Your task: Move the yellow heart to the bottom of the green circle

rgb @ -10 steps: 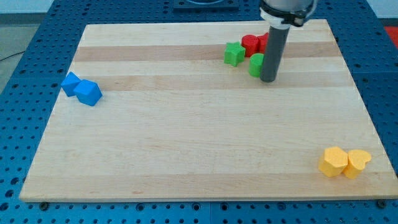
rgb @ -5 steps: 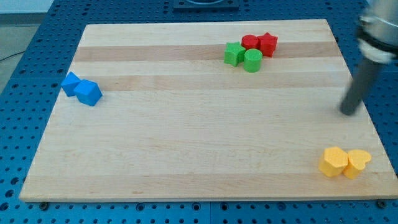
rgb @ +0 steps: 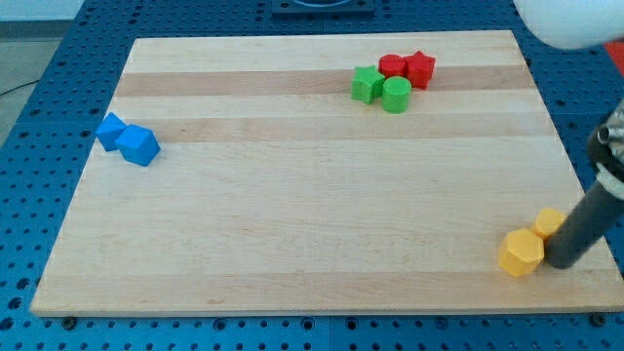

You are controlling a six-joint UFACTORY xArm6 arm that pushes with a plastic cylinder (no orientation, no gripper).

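Newly arrived tip (rgb: 563, 264) hiding yellow heart (rgb: 549, 222)

green circle (rgb: 395, 95) — green | yellow heart (rgb: 549, 222) — yellow | wooden board (rgb: 292, 214) — pale, striped grain

a lab bench: blue perforated table (rgb: 58, 58) under wooden board (rgb: 292, 195).

Bench (rgb: 292, 224) is a pale wood board. My tip (rgb: 563, 264) sits at the view's bottom right, touching the right side of a yellow hexagon block (rgb: 521, 253); the yellow heart (rgb: 549, 221) is partly hidden behind the rod. Near the view's top: green circle (rgb: 396, 95), green star (rgb: 367, 84), two red blocks (rgb: 408, 67), clustered. Two blue blocks (rgb: 128, 139) at the view's left
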